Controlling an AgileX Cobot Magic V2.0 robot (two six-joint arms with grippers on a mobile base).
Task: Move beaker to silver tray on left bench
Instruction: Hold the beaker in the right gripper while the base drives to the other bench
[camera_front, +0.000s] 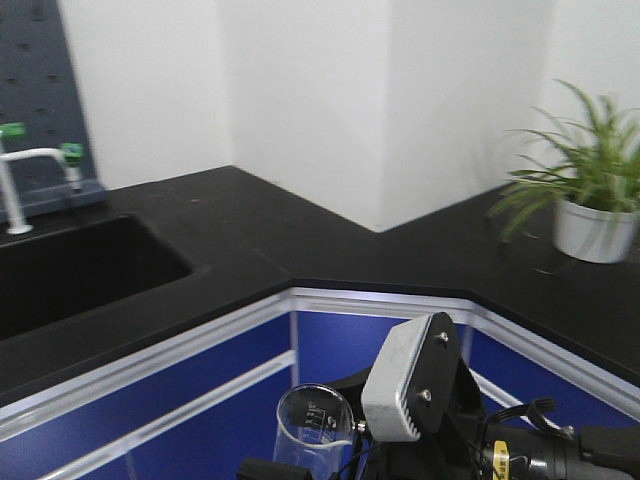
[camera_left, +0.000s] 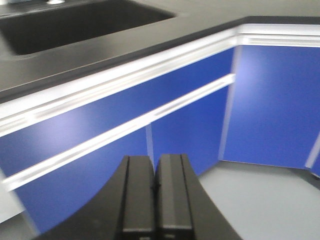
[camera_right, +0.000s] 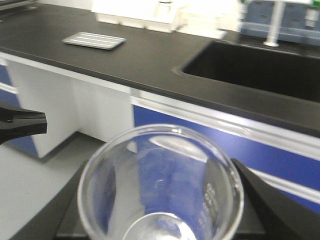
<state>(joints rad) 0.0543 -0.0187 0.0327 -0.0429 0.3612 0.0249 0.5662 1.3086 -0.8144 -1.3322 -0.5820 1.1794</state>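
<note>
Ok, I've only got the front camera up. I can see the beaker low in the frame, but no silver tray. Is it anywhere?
Observer: Yes. The right wrist view shows the silver tray lying flat on the black bench, left of the sink in that image.
Operator: Is the beaker actually gripped?
Observer: The right gripper is shut on the beaker, a black finger on each side of it.
Operator: And the left arm?
Observer: The left gripper is shut with nothing in it, facing blue cabinet fronts.
</note>
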